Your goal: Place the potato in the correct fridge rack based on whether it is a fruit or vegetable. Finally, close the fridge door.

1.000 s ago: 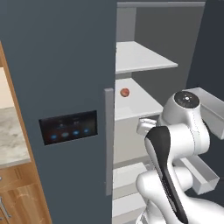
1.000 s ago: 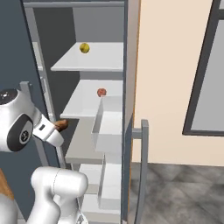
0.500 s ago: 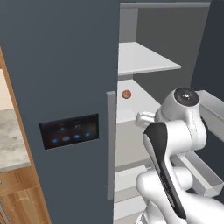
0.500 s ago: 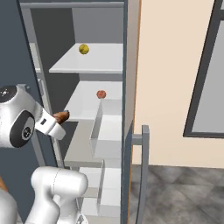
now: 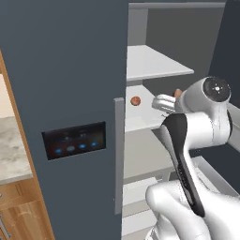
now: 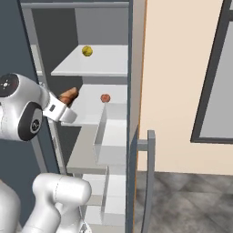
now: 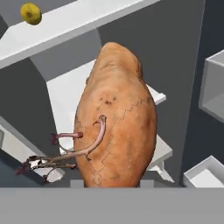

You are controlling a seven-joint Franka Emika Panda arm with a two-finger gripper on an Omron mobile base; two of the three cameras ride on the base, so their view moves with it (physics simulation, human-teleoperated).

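Fridge door (image 6: 148,182) stands wide open, seen edge-on in right base view w/ its vertical bar handle toward the camera. Matching door w/ black display panel (image 5: 74,140) is shut, at left of left base view. Inside: several white shelves. Top shelf (image 6: 107,63) carries a small yellow ball (image 6: 87,51), also at upper left of hand view (image 7: 30,14). Fridge rack (image 6: 88,111) one level below holds an orange-red smooth ball (image 6: 105,98), near its back right; same ball shows in left base view (image 5: 135,101).

Gripper (image 6: 68,101) is at front left edge of that rack, pointing into the fridge. It's closed on the potato (image 7: 116,120): brown lumpy tuber w/ pinkish sprouts, big in hand view, fingertips hidden under it. Potato's tip pokes past the hand in right base view (image 6: 69,94) and left base view (image 5: 177,93). It's held in the air over rack's front, well apart from orange-red ball; can't tell if it touches the shelf.
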